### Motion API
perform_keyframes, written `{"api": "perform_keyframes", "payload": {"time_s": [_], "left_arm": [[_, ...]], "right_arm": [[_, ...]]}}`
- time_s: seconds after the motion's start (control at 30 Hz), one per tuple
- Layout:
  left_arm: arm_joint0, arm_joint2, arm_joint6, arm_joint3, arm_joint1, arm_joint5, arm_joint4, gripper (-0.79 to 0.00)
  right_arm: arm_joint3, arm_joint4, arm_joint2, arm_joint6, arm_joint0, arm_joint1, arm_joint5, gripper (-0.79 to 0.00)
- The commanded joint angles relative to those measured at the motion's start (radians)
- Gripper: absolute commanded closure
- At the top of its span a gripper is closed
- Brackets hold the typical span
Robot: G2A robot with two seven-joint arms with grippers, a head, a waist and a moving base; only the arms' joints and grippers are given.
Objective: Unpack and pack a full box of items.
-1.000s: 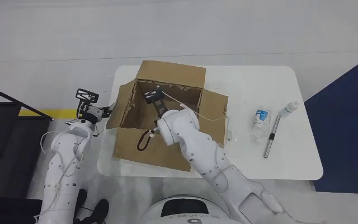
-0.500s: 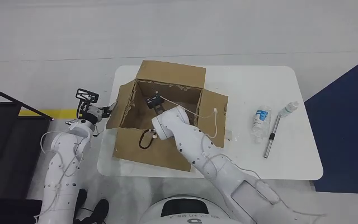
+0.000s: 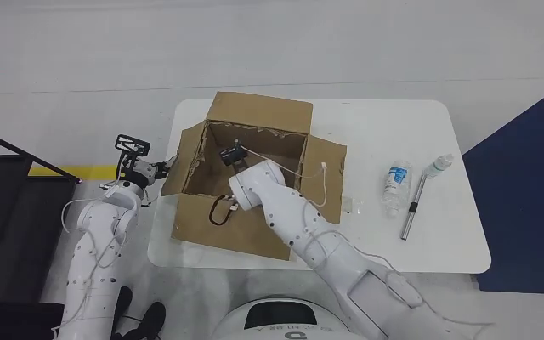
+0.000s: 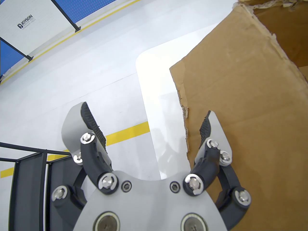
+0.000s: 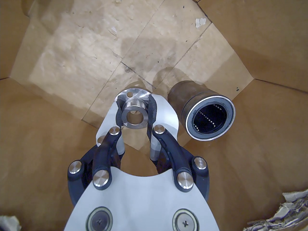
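Two parts low inside the open cardboard box (image 3: 259, 110) on the table (image 3: 374, 119): a metal ring (image 5: 134, 118), pinched in the right claw (image 5: 134, 110), and a dark tube (image 5: 204, 114) lying just beside it on the box floor. Left claw (image 4: 146, 111) spread wide, empty, beside the box's left flap. Already out, on the table's right side: a bottle (image 3: 395, 189), a smaller bottle (image 3: 439, 164), a rod (image 3: 412, 210). Seemingly mid-unpacking; repacking not yet begun.

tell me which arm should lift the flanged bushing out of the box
Right. The right gripper is inside the cardboard box, shut on the flanged bushing; the left gripper is open outside by a flap.
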Motion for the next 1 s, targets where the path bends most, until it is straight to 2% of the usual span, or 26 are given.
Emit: {"api": "perform_keyframes", "payload": {"time_s": [0.0,0.1,0.17,0.4,0.53,0.77,0.97], "left_arm": [[0.0,0.0,0.0,0.0,0.0,0.0,0.0,-0.785],[0.0,0.0,0.0,0.0,0.0,0.0,0.0,-0.785],[0.0,0.0,0.0,0.0,0.0,0.0,0.0,-0.785],[0.0,0.0,0.0,0.0,0.0,0.0,0.0,-0.785],[0.0,0.0,0.0,0.0,0.0,0.0,0.0,-0.785],[0.0,0.0,0.0,0.0,0.0,0.0,0.0,-0.785],[0.0,0.0,0.0,0.0,0.0,0.0,0.0,-0.785]], "right_arm": [[-0.042,-0.001,0.016,0.007,-0.014,0.005,-0.008,-0.326],[-0.147,-0.015,0.045,0.033,-0.05,0.016,-0.026,-0.354],[-0.269,-0.041,0.067,0.049,-0.092,0.027,-0.044,-0.366],[-0.926,-0.094,0.261,0.127,-0.365,0.083,-0.13,-0.382],[-1.174,-0.08,0.439,0.1,-0.523,0.104,-0.143,-0.385],[-1.175,0.015,0.818,-0.044,-0.631,0.12,-0.053,-0.385],[-1.15,-0.009,1.031,-0.063,-0.745,0.129,0.018,-0.382]]}}
